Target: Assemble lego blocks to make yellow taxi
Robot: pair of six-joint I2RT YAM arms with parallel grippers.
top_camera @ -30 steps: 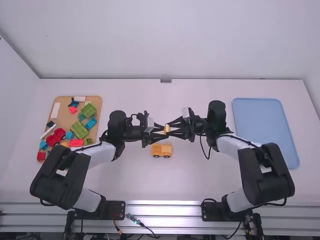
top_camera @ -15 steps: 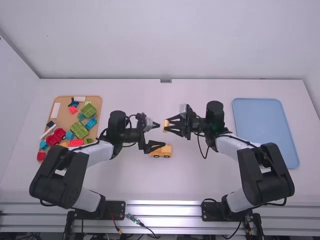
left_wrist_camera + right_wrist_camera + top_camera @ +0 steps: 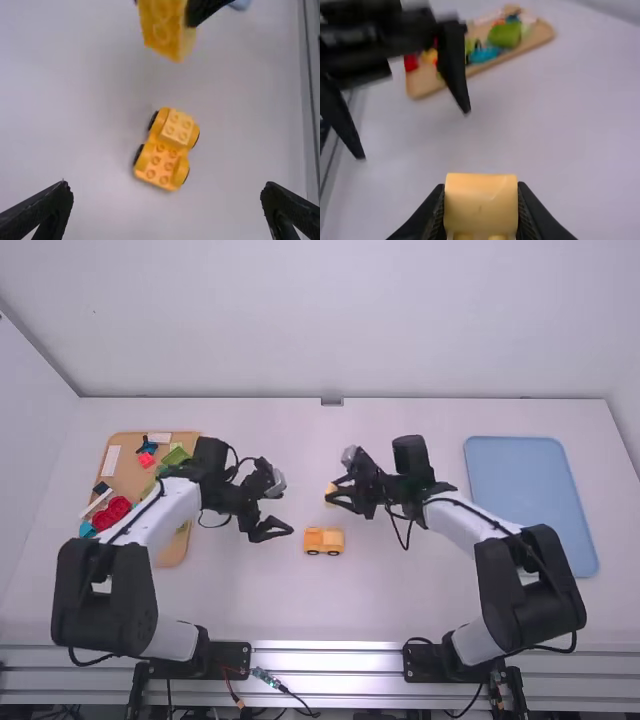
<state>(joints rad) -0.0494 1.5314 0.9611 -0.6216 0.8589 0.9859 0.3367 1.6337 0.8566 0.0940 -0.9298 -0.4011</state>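
Right wrist view: right pincer (image 3: pixel 480 187) closed on a yellow block (image 3: pixel 481 204), left pincer (image 3: pixel 414 135) wide open, empty. Roof-fitting seems in hand, next calling for careful alignment over the wheeled body (image 3: pixel 323 541).

From here, the left arm (image 3: pixel 165 510) obscures the near part of the board (image 3: pixel 172 552) and some bricks at the bench's (image 3: pixel 400 610) left edge. The right arm (image 3: pixel 528 575) masks the tray's (image 3: pixel 515 470) near left corner. Right wrist view: the block's (image 3: pixel 480 200) sides are concealed by fingers (image 3: pixel 530 215), its base cropped; bricks on the board appear blurred. Left wrist view: upper edge truncates the block.
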